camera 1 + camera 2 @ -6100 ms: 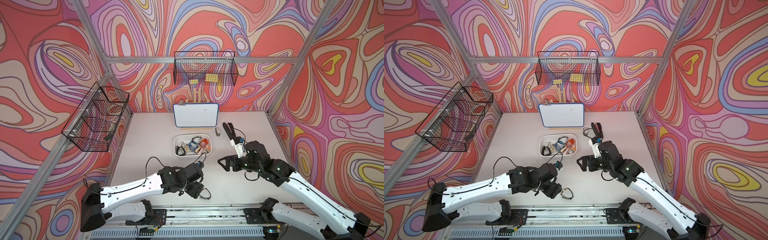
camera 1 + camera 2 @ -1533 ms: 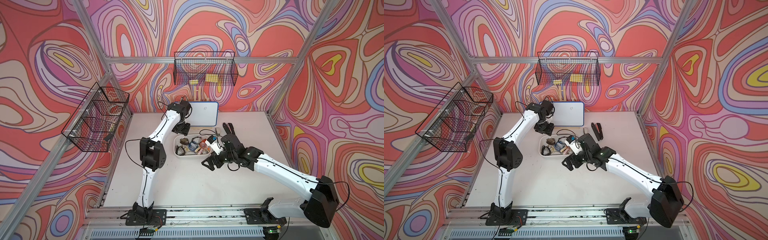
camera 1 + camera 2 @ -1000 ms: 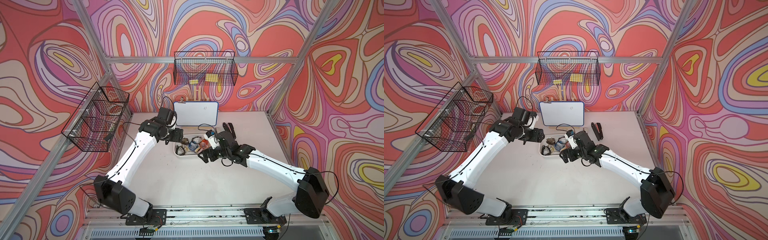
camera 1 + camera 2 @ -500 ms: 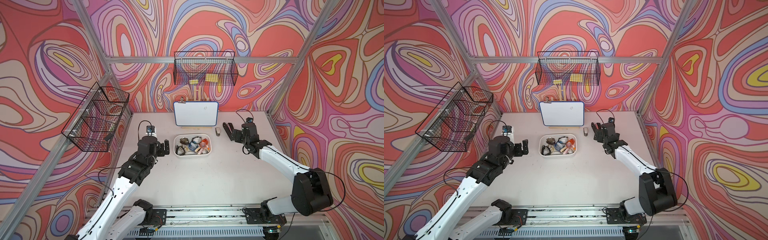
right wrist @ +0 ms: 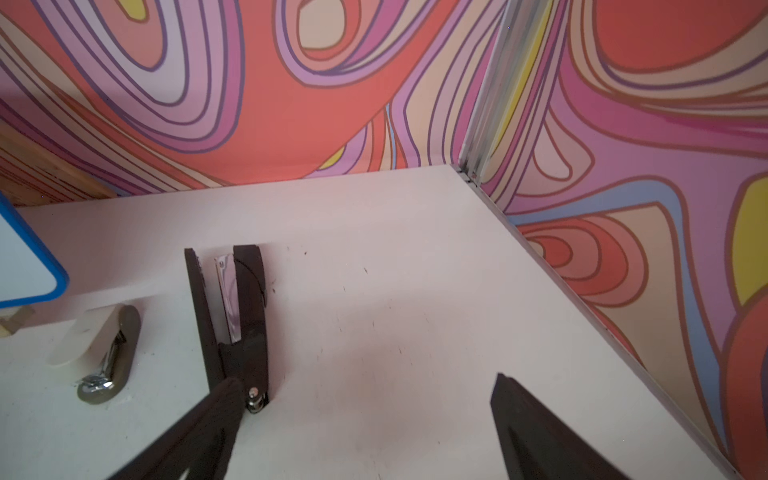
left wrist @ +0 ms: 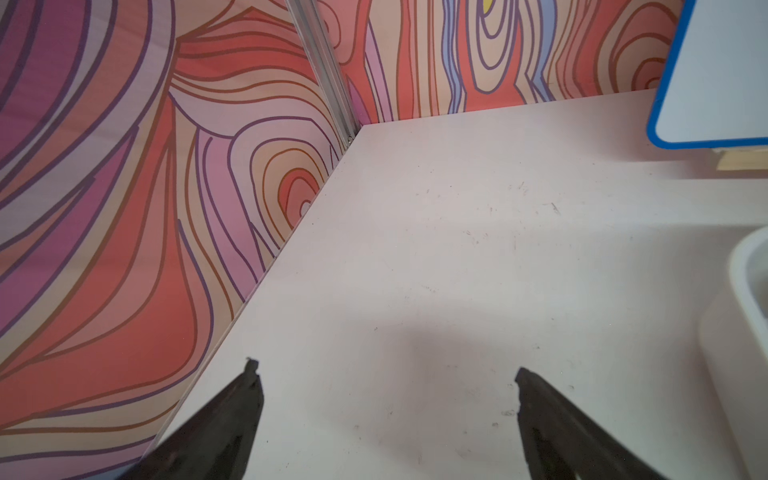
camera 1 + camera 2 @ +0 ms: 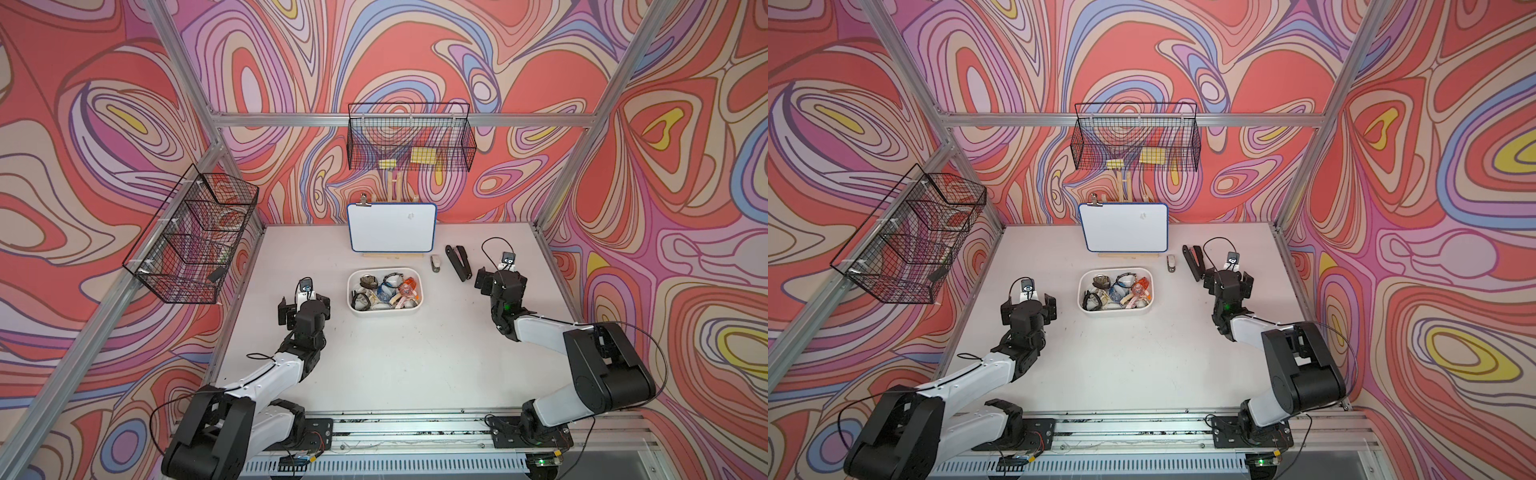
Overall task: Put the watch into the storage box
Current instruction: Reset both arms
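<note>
Overhead, your two arms stood on either side of the storage box (image 7: 384,314), which sat on the white table (image 7: 395,365) just in front of the whiteboard (image 7: 392,227). The box held a jumble of small, colourful things, and the watch (image 7: 359,300), a dark strap loop, lay inside it near the back left corner, though the pile was too crowded for you to make out more. Your left gripper (image 7: 303,301) hovered beside the box's left end, apart from it, with its jaws spread wide and nothing between them. Its wrist view showed bare table between the fingers (image 6: 232,415) and only an edge of the box. Your right gripper (image 7: 500,279) was well to the right of the box, its jaws also wide apart and empty. It sat just beside the near end of a black stapler (image 7: 457,262) lying open on the table. From the right wrist, one finger crossed the stapler's hinge end, but you could not tell whether they touched. A small pale stapler (image 5: 106,353) lay between the black one and the whiteboard.
</note>
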You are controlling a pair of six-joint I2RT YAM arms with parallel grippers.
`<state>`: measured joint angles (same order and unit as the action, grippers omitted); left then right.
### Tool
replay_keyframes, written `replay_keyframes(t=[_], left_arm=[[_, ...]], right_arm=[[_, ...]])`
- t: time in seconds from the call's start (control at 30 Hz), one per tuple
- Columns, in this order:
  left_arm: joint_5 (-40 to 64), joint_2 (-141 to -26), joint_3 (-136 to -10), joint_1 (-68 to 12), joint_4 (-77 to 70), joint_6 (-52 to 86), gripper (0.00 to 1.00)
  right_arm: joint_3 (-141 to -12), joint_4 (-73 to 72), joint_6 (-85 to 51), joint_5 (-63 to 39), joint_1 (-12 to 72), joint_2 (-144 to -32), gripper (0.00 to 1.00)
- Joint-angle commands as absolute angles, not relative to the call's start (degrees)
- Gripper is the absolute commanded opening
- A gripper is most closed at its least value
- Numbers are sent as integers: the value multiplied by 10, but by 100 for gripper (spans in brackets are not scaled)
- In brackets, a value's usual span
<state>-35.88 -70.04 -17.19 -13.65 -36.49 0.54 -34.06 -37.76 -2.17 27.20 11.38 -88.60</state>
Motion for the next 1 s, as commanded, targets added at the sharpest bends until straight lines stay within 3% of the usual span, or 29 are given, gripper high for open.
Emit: replay_keyframes(t=[0.0, 0.17, 0.23, 0.33, 0.43, 0.5, 0.57, 0.67, 0.97], left_arm=[[-309, -743, -166, -117, -506, -19, 100], [-251, -843, -153, -109, -614, -39, 100], [-245, -878, -146, -108, -682, -56, 100], [-186, -845, -149, -84, -606, -22, 100], [-176, -918, -147, -76, -707, -39, 100], [-159, -869, -157, -74, -602, -17, 100], [-161, -907, -158, -71, -665, -32, 100], [-148, -878, -185, -63, -563, -13, 100], [-124, -886, -204, -43, -537, 0, 100]], right_arm=[[-326, -465, 33, 280, 109, -887, 98], [-287, -414, -4, 256, 98, -855, 98], [-266, -443, -12, 232, 98, -867, 98], [-269, -458, -1, 229, 95, -886, 98], [-266, -535, 35, 223, 92, -925, 98], [-265, -559, 19, 219, 75, -952, 98], [-270, -533, 2, 189, 58, -946, 98], [-289, -503, -34, 142, 18, -958, 98], [-261, -561, -34, 131, 12, -972, 98]])
